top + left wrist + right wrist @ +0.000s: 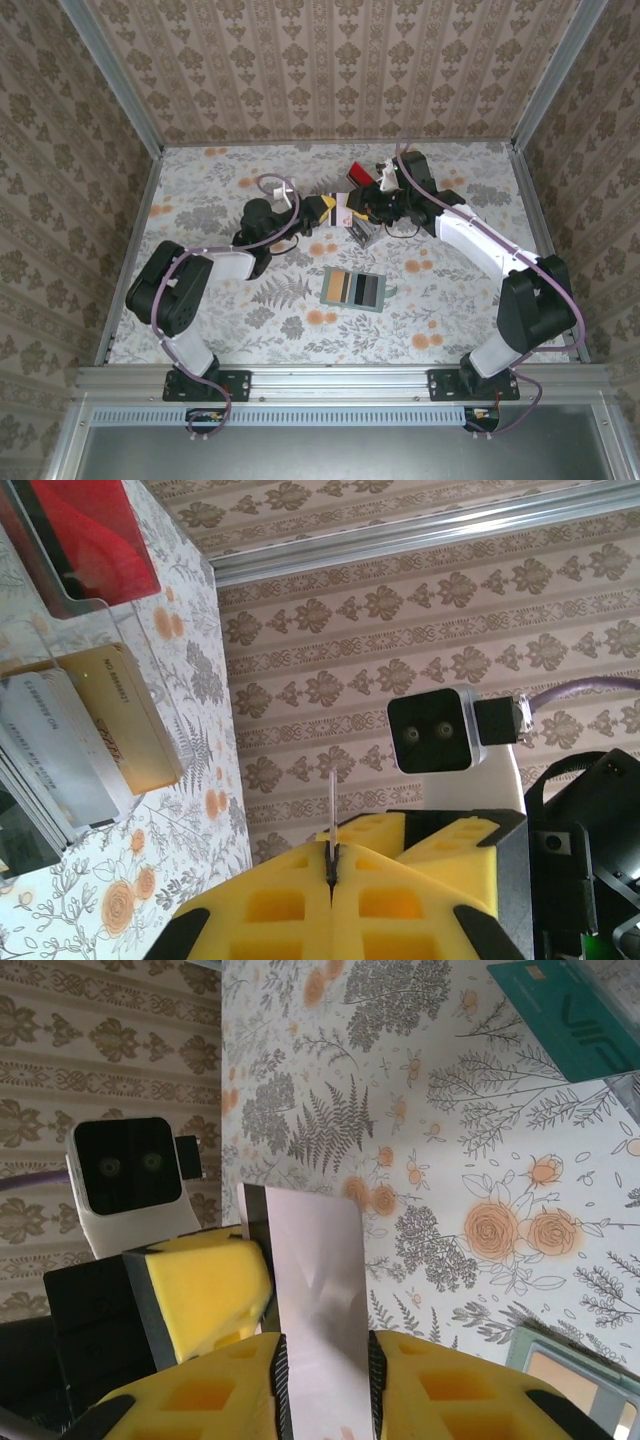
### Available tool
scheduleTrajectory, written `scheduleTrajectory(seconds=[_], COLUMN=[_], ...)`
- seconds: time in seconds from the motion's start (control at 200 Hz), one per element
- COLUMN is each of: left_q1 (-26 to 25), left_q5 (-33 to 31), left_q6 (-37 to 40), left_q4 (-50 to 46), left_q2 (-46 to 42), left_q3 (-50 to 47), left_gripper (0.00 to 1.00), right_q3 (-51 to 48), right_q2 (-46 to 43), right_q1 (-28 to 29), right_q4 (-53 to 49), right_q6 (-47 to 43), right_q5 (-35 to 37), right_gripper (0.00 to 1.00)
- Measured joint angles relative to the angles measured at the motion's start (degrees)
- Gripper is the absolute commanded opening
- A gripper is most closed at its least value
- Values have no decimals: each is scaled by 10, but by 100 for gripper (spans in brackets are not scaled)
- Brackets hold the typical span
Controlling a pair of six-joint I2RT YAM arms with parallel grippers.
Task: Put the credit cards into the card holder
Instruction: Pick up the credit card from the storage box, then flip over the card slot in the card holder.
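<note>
The task is partway done, by my reading. The card holder (384,294) lies open and flat on the surface (220,300) at the lower centre of the top view. A row of credit cards (350,288) in tan, brown and dark grey is already tucked side by side into it.

More remain. In the left wrist view the clear tray (100,620) at the upper left holds a tan card (120,720) and a pale one beside it. A teal card (570,1010) sits at the upper right of the right wrist view.

One pale card (310,1270) is in the air between the two arms, above the holder in the top view and well apart from it. The left gripper (333,852) is closed on it, its yellow pads pressed together with the card's thin edge standing up out of the seam.

The right gripper (322,1355) has its fingers apart with the card filling the gap. I cannot tell whether they press on its sides or have let go. It looks like a handover.

In the right wrist view the card's long axis runs from bottom centre up the frame, leaning slightly left. Its broad face is toward the camera and its free short edge points to the upper left. It has yet to be carried down and slid into a slot.
</note>
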Motion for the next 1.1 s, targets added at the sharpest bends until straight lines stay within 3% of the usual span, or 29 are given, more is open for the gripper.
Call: scheduleTrajectory(seconds=[0.085, 0.17, 0.25, 0.405, 0.515, 0.64, 0.725, 0.84, 1.1], left_q1=[-3, -3, -3, -2, -2, -12, -34, -52, -64], left_q5=[0, 0, -2, -7, -14, -53, -96, -125, -140], left_q6=[-5, -8, -7, -3, 37, 141, 213, 273, 315], left_q4=[3, 6, 5, -16, -113, -320, -459, -570, -637], left_q2=[0, 0, -2, -13, -56, -132, -173, -192, -163], left_q3=[0, 0, -3, -25, -31, -26, -16, -14, -24], left_gripper=[0, 0, 25, 49, 58, 67, 70, 70, 68], right_q3=[-4, -11, -16, -30, -37, -78, -144, -237, -325], right_q2=[0, 0, -1, -33, -84, -160, -210, -243, -250], right_q1=[-2, -5, -9, -13, -17, -18, -19, -15, 26], right_q4=[11, 24, 33, 20, -52, -123, -143, -143, -121], right_q6=[7, 19, 22, 9, -37, -82, -90, -82, -54], right_q5=[-3, -10, -22, -15, 47, 128, 151, 154, 174], right_gripper=[28, 14, 2, 1, 1, 1, 0, 1, 1])
